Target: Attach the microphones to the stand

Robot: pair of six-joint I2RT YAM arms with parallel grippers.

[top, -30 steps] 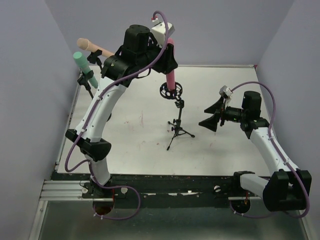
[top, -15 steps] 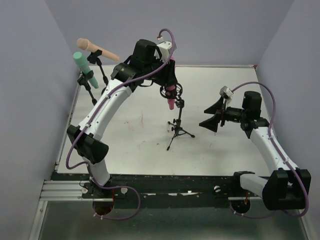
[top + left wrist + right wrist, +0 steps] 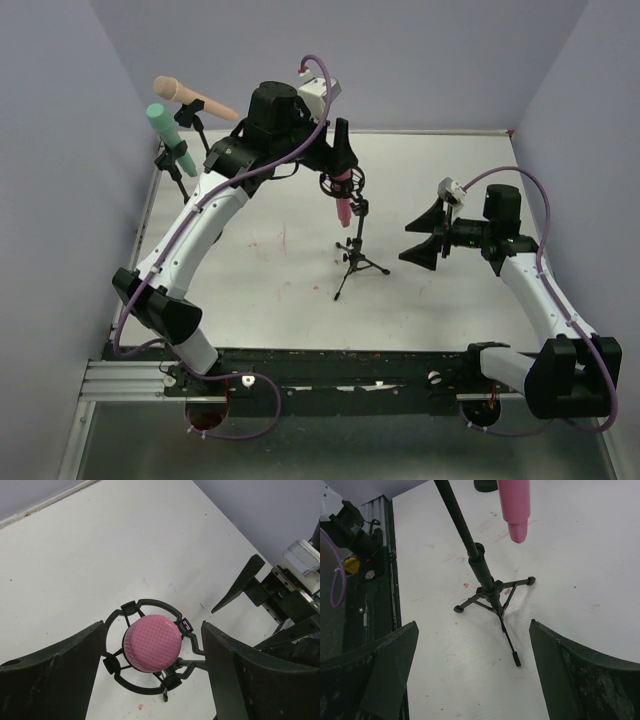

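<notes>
The pink microphone (image 3: 342,196) hangs upright in the ring mount (image 3: 116,666) of the black tripod stand (image 3: 356,262) at mid-table. Its gridded head (image 3: 152,643) fills the ring in the left wrist view. My left gripper (image 3: 340,140) is just above it, open (image 3: 152,627). Its fingers (image 3: 55,672) flank the head with bare table showing on both sides. The peach-tan microphone (image 3: 192,96) and the mint-teal microphone (image 3: 166,134) sit on stands at the back left. My right gripper (image 3: 424,240) stands open to the stand's right. Its view (image 3: 472,625) shows the tripod (image 3: 490,592) and the pink handle end (image 3: 515,507).
Two small black stands (image 3: 178,172) are crowded at the back left corner by the purple wall. A black rail (image 3: 340,365) runs along the table's near edge. The tripod's legs (image 3: 512,650) spread over the white tabletop between the arms.
The left gripper pushed the pink microphone down into the ring mount, then opened and let it go. The right arm has barely moved.
</notes>
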